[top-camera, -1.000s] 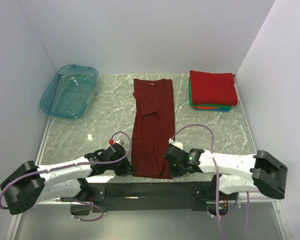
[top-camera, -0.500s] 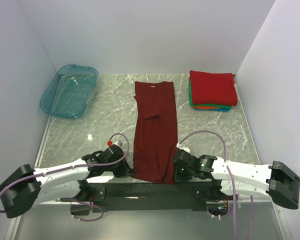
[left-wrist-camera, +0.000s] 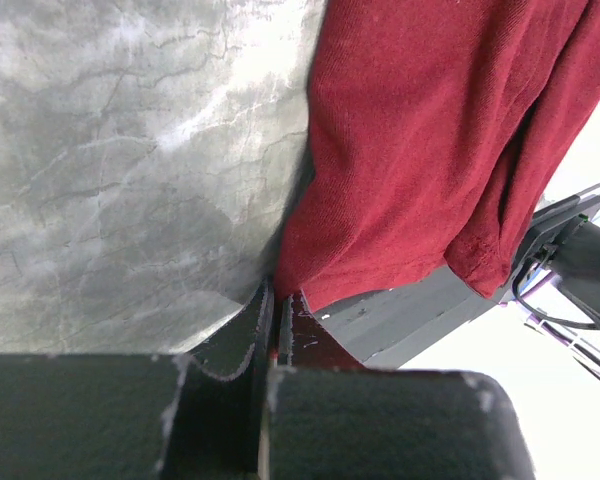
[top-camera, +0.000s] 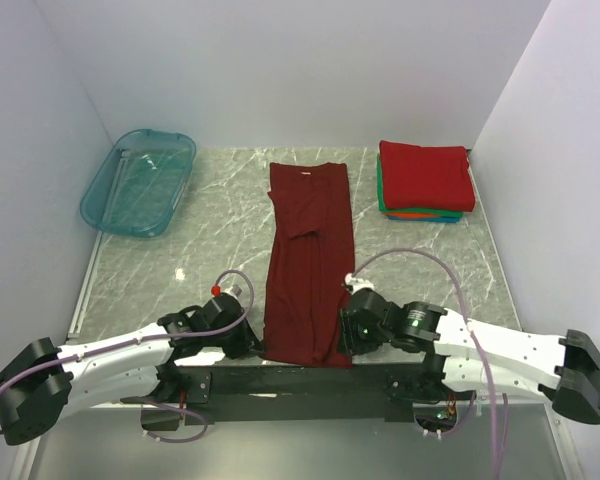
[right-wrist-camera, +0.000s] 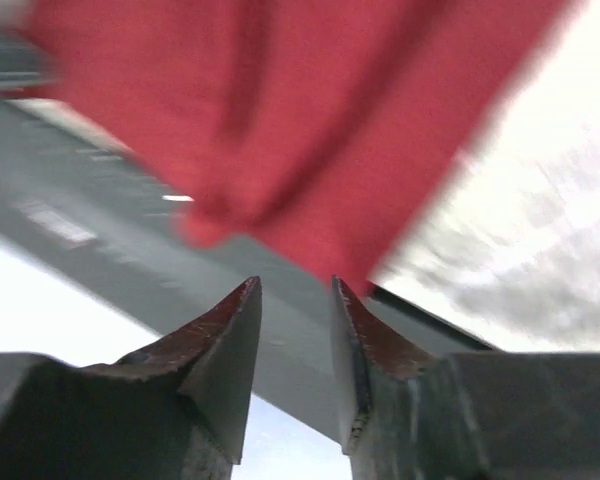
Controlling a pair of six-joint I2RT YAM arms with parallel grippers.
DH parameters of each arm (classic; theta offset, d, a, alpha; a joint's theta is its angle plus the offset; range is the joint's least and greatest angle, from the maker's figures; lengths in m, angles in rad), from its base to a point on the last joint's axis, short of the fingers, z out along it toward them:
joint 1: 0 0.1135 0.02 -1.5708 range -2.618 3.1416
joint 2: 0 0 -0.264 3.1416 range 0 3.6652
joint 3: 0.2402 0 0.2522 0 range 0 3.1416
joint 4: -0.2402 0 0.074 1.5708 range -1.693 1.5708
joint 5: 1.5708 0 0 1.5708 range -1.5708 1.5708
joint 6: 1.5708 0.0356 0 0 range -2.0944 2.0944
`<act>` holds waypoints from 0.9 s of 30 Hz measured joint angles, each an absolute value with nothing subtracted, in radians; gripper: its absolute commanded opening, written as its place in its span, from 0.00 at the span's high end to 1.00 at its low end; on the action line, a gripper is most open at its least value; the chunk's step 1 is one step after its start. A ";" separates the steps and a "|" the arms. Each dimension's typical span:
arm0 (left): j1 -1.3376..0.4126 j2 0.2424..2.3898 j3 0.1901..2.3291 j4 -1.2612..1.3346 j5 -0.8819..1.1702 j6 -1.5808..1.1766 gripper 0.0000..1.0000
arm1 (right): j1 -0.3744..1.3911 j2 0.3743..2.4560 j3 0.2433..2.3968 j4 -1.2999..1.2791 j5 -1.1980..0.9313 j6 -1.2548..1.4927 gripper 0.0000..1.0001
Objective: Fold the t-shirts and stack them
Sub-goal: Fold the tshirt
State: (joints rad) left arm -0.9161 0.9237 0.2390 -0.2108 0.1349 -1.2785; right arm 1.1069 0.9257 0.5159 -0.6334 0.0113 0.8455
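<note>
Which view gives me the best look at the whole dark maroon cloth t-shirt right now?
Top external: the dark maroon cloth t-shirt lies full length, neck label to hem. Left wrist shows only its hem corner pinched in the left gripper. Right wrist shows a blurred hem edge beyond the open right gripper.

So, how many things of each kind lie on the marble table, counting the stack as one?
Dark maroon cloth t-shirt, spread long: 1
Stack of folded cloth t-shirts, bright red on top: 1
Translucent teal plastic tub: 1
Total: 3
</note>
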 measured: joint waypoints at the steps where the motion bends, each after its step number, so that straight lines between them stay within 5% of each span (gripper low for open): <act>1: -0.916 0.925 0.239 -0.210 0.135 -1.279 1.00 | 1.107 0.911 0.530 -0.622 0.008 0.821 0.57; 6: -0.917 0.940 0.239 -0.192 0.143 -1.279 1.00 | 1.119 0.923 0.623 -0.516 -0.046 0.653 0.55; 21: -0.918 0.926 0.229 -0.186 0.145 -1.293 1.00 | 1.280 1.412 0.788 -0.515 0.045 0.426 0.58; 27: -0.918 0.924 0.228 -0.190 0.144 -1.295 1.00 | 1.287 1.454 0.788 -0.556 0.098 0.438 0.94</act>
State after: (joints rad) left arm -0.9180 0.9237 0.2283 -0.1898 0.1444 -1.2949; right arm 1.2869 1.4536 0.7879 -0.5556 0.0982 0.4377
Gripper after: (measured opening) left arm 0.026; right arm 0.143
